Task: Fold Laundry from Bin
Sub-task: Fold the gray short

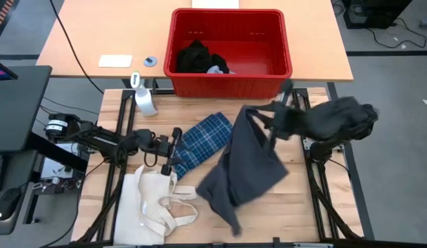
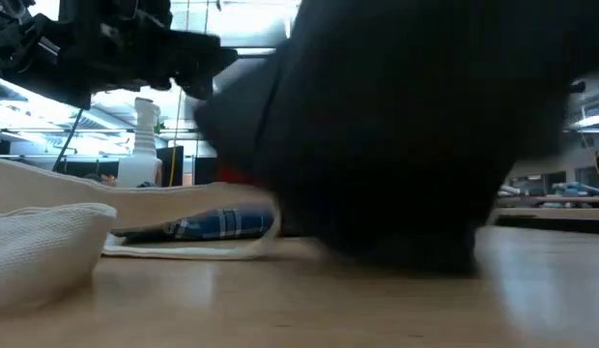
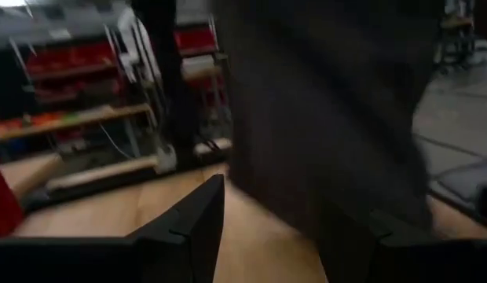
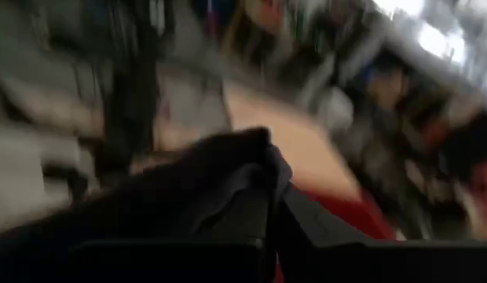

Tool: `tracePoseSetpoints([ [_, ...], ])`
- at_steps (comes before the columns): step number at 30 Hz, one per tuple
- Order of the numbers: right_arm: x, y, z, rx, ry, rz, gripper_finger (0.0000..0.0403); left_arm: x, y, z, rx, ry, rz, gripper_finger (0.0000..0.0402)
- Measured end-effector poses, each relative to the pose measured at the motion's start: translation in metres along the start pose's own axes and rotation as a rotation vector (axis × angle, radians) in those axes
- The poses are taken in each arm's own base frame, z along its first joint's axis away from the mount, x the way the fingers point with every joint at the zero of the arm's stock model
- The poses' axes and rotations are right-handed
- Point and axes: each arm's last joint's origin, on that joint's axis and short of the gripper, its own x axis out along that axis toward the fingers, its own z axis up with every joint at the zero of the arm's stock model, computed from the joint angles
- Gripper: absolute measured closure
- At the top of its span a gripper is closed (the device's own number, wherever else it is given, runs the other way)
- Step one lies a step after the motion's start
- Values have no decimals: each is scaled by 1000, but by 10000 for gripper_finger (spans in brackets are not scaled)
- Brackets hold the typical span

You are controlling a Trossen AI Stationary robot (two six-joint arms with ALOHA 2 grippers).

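At left-centre the left gripper (image 1: 173, 146) waits, fingers parted, beside the plaid shirt (image 1: 203, 141). Mid-frame hangs the grey garment (image 1: 244, 169), pinched by the right gripper (image 1: 258, 117). The bin (image 1: 231, 86) sits above. Step: spreading; next, the left gripper likely takes a free corner.

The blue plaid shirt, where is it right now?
In the high view the blue plaid shirt lies on the table's middle, between the cream tote bag and the hanging dark grey garment.
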Motion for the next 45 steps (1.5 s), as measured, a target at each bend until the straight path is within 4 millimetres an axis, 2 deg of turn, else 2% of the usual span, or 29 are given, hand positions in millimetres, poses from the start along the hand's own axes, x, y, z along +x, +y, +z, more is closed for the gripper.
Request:
tracePoseSetpoints([
  [3, 21, 15, -28, -19, 262, -13, 364, 1, -2, -4, -7, 52, 69, 220],
  [6, 40, 26, -48, 3, 449, -37, 324, 1, -3, -7, 4, 97, 148, 213],
  [10, 58, 43, -51, 46, 471, 76, 261, 1, -5, -7, 1, 109, 157, 193],
  [14, 65, 56, -57, 33, 528, 73, 215, 2, -11, -9, -55, 122, 127, 171],
  [18, 72, 67, -61, 96, 578, 80, 195, 3, -21, -11, -60, 151, 82, 162],
  [22, 81, 93, -65, 93, 629, 130, 194, 4, -28, -10, -58, 148, 48, 165],
  [26, 98, 129, -73, -22, 674, 154, 194, 4, -32, -10, -70, 145, 30, 170],
  [31, 123, 194, -90, -210, 712, 233, 194, 4, -34, -12, -119, 165, 27, 170],
  [35, 127, 248, -106, -405, 695, 303, 195, 4, -34, -12, -135, 169, 28, 170],
  [38, 126, 280, -116, -517, 661, 316, 195, 4, -33, -12, -137, 168, 28, 170],
  [42, 124, 305, -127, -621, 635, 284, 194, 4, -33, -12, -137, 168, 32, 170],
  [45, 122, 315, -131, -633, 627, 272, 194, 4, -33, -12, -137, 171, 33, 170],
])
